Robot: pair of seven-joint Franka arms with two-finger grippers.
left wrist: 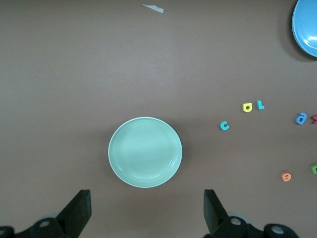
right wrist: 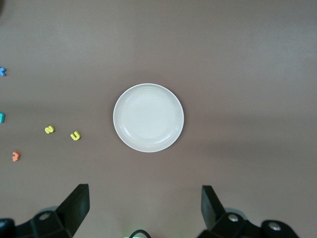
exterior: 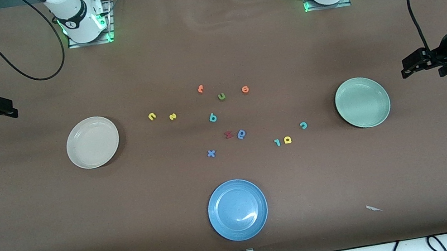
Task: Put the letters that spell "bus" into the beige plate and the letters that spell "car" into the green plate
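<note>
Black-fingered left gripper [left wrist: 145,213] and right gripper [right wrist: 143,208] wait at the table ends — both spread wide, empty.

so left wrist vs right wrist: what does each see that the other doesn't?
Left wrist only: the green plate, empty, the teal c, yellow a, thin teal l, an edge of the blue plate and a scrap of paper.

Right wrist only: the beige plate, empty, with the yellow u and yellow m beside it.

Both: brown table, each arm's own open claw in front, and an orange letter at the frame edge, though not clearly the same one.
</note>
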